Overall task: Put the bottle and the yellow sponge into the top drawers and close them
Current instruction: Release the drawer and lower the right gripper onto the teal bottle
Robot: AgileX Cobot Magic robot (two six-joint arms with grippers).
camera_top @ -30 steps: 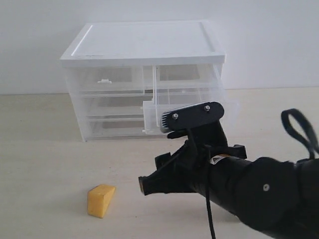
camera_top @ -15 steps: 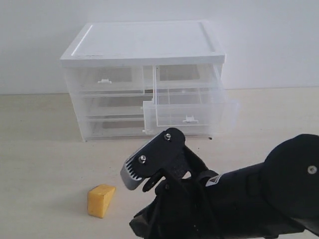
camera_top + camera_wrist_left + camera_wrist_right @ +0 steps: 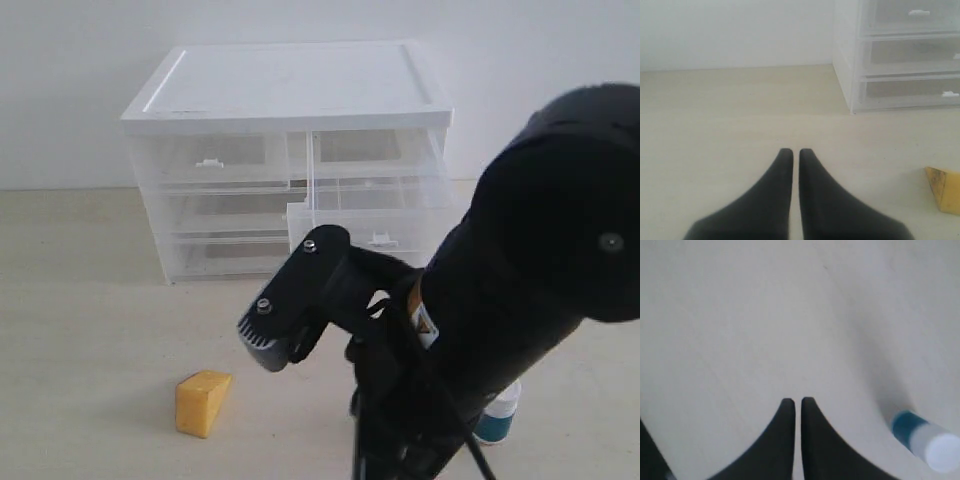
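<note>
The yellow sponge (image 3: 203, 402) lies on the table in front of the cabinet, and its edge shows in the left wrist view as the sponge (image 3: 944, 189). The bottle (image 3: 497, 415), teal with a white cap, stands at the lower right, half hidden behind my right arm. In the right wrist view the bottle (image 3: 922, 437) sits off to one side of my right gripper (image 3: 798, 400), which is shut and empty over bare table. My left gripper (image 3: 791, 150) is shut and empty, short of the sponge. The right top drawer (image 3: 340, 225) is pulled out. The left top drawer (image 3: 208, 161) is closed.
The white-topped cabinet (image 3: 290, 85) stands at the back against the wall, with two full-width clear drawers under the top pair. My right arm (image 3: 540, 260) fills the lower right of the exterior view. The cabinet side (image 3: 844, 55) stands ahead of the left gripper.
My right arm has swung sideways, its fingers now lower in the exterior view. The bottle has come into sight behind it. Sponge and drawers have not moved.
</note>
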